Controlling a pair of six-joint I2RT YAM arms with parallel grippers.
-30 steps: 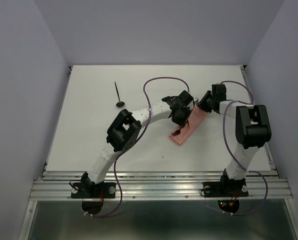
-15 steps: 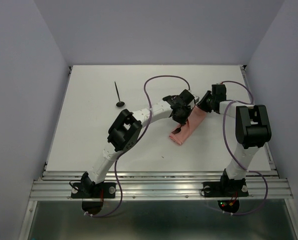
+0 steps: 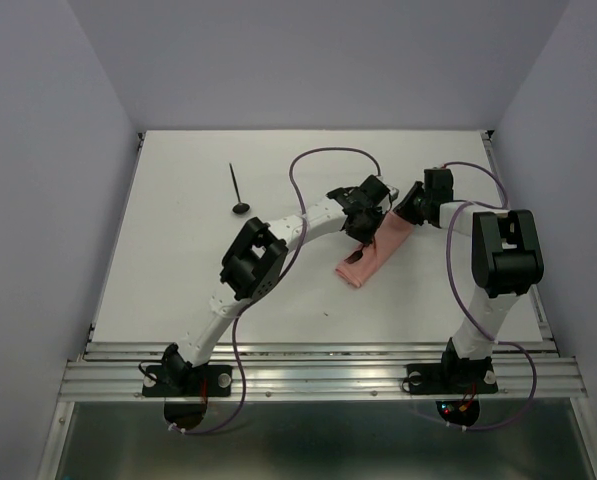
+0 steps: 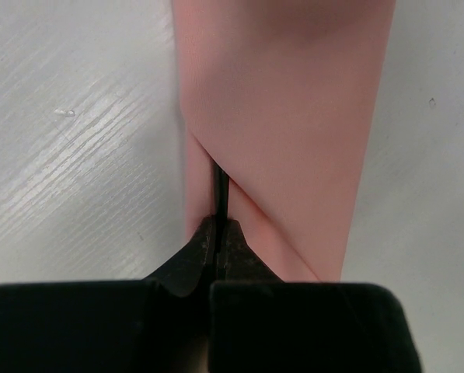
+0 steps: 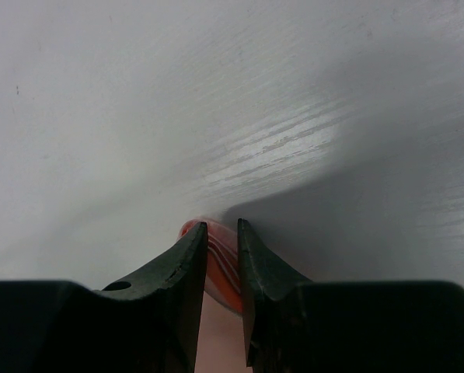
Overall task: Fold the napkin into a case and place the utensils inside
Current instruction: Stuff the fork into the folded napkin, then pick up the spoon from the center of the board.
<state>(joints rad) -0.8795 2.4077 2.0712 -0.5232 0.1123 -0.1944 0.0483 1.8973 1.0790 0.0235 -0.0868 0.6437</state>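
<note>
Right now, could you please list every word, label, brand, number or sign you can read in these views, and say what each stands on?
None: no text can be read in any view.
The napkin, fork, spoon, table and walls are plain.
The small lights at the right arm's base are lamps, not signs.

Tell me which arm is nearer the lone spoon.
Left. The left arm, holding a utensil at the case, is right of the spoon; the right arm pinches the case's far end, farther right.

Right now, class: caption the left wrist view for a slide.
Left jaws shut on a black utensil tucked into the pink case.
</note>
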